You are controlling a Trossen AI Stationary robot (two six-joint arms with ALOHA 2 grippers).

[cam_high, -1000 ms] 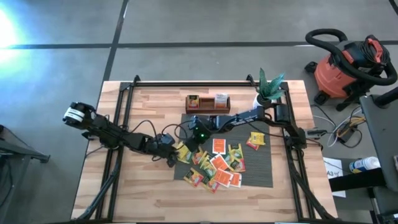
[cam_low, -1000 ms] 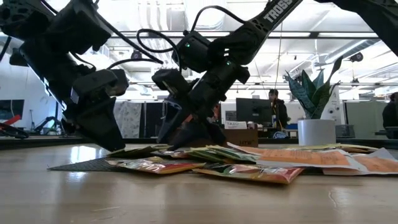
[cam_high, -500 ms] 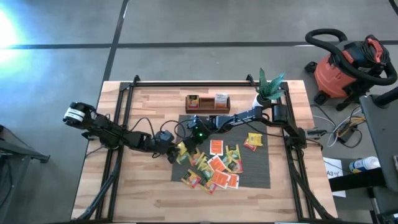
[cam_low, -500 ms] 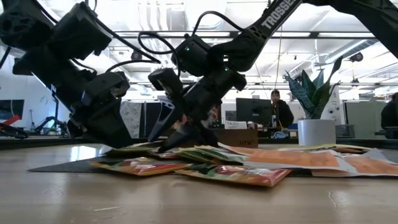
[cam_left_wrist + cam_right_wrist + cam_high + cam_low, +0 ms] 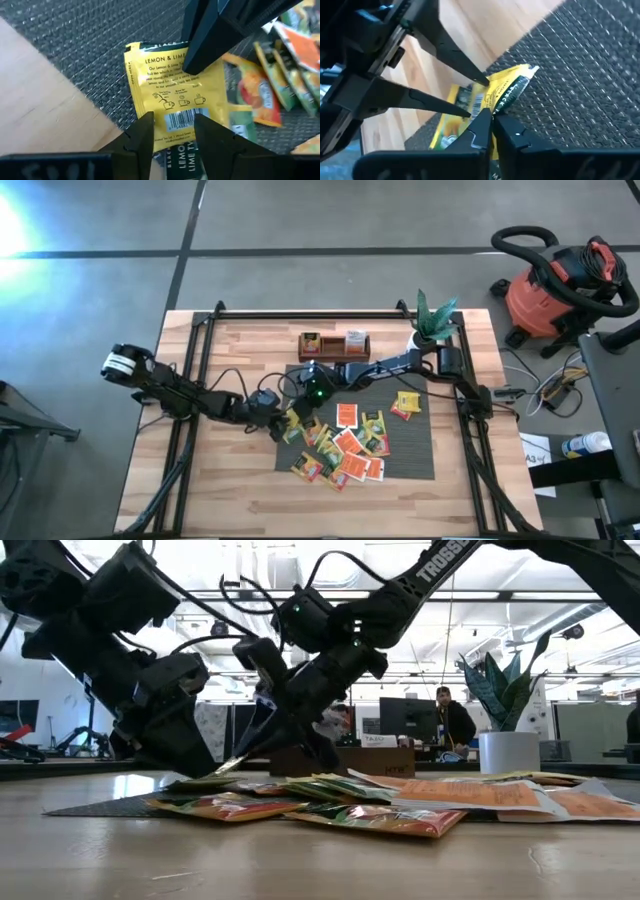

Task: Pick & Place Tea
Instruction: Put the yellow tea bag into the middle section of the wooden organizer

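One yellow lemon tea sachet (image 5: 506, 86) was pinched by the right gripper (image 5: 492, 120) at frame centre; the left gripper (image 5: 173, 131) was held open beside it.

My right gripper (image 5: 488, 131) is matt black plastic, smooth-edged, and it pinches a yellow sachet (image 5: 506, 89) of thin, slightly glossy paper printed with dark text. My left gripper (image 5: 172, 131) has the same dull dark finish — no shine on its fingers. The mat (image 5: 80, 45) under us is grey woven stuff, ribbed and rough. The table (image 5: 230, 500) is pale wood in planks, smooth and softly sheened. The other sachets (image 5: 390, 818) look crinkly and glossy — foil-like at their edges.
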